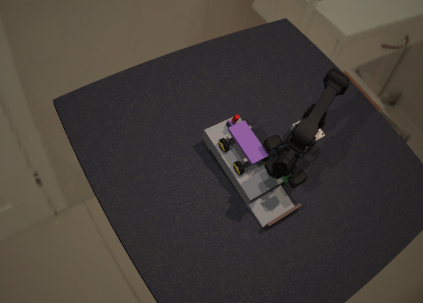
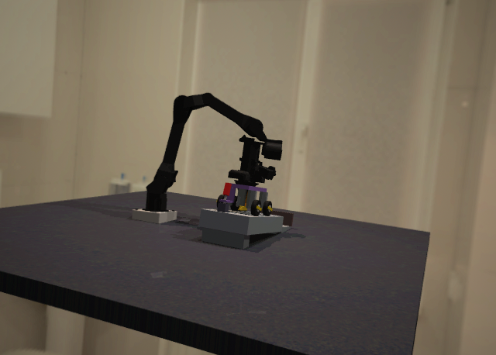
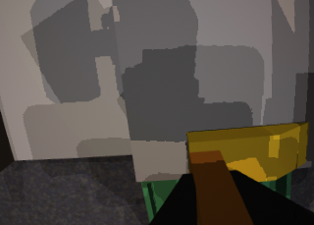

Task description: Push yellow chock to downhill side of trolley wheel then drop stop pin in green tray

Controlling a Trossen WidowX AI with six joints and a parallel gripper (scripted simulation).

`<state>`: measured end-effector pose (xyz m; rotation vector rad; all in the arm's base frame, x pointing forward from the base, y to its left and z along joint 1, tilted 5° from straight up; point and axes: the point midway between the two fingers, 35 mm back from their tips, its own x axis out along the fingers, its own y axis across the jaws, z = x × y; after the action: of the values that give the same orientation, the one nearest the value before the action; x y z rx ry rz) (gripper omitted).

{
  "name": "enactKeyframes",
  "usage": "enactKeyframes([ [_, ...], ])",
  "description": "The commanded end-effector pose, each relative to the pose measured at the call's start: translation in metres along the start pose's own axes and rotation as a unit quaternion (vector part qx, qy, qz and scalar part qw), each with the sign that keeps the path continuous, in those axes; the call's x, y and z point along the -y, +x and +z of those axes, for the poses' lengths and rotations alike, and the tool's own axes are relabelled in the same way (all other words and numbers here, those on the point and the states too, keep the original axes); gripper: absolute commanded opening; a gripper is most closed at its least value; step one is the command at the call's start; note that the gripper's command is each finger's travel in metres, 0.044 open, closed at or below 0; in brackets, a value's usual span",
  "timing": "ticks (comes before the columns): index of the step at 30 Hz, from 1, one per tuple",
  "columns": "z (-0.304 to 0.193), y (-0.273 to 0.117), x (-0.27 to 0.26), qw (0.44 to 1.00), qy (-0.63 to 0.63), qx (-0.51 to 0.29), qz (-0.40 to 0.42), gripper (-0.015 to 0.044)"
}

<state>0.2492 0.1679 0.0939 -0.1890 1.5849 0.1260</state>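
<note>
My gripper (image 3: 209,181) is shut on the orange handle of the yellow chock (image 3: 245,143) (image 2: 242,208). The chock hangs over the ramp's near side edge, partly above the green tray (image 3: 164,193) (image 1: 286,178); its black base is not visible. The purple trolley (image 1: 248,141) (image 2: 256,188) stands on the ramp (image 1: 261,185) (image 2: 224,221), with two black wheels with yellow hubs showing on its far side in the top view. The red-headed stop pin (image 1: 235,118) (image 2: 227,188) stands at its uphill end. In the top view the arm hides the chock and most of the tray.
A lower pale section (image 1: 273,204) continues from the ramp's downhill end to a brown end board (image 1: 283,216) (image 2: 285,218). The trolley's raised deck is close beside the gripper. The arm's white base (image 1: 319,134) (image 2: 154,215) stands on the dark table (image 1: 147,139) (image 2: 120,255).
</note>
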Motion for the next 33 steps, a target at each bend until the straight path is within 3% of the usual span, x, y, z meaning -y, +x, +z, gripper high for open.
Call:
enactKeyframes([
  [1, 0.0, 0.0, 0.005, 1.0, -0.001, 0.003, -0.002, 0.0],
  [23, -0.001, 0.0, 0.012, 1.0, 0.0, 0.0, 0.001, 0.0],
  [30, -0.001, 0.0, 0.012, 1.0, 0.0, 0.0, 0.001, 0.0184],
  [33, -0.001, 0.0, 0.012, 1.0, 0.0, 0.0, 0.001, 0.019],
])
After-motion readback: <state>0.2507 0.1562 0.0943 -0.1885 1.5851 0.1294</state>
